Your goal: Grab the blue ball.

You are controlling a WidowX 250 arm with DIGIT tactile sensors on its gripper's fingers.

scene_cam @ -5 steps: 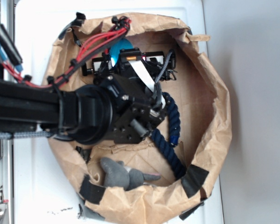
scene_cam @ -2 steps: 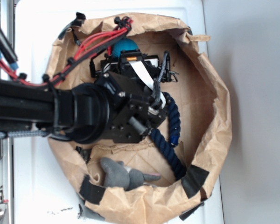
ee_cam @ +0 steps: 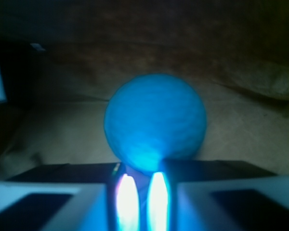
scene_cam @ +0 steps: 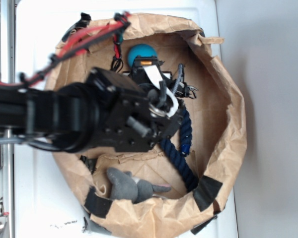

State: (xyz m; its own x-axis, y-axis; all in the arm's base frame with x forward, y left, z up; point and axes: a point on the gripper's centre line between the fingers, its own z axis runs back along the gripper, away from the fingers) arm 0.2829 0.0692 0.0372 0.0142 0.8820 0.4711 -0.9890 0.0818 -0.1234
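Showing no readable text, label, brand, number or sign in either view

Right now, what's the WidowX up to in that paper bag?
The arm is reaching into the brown paper bag after the blue ball, which sits on the bag floor near the far wall. In the wrist view the ball fills the centre just beyond the gripper; its fingers look nearly together and aren't around the ball. A navy rope and a grey plush mouse lie untouched nearby.
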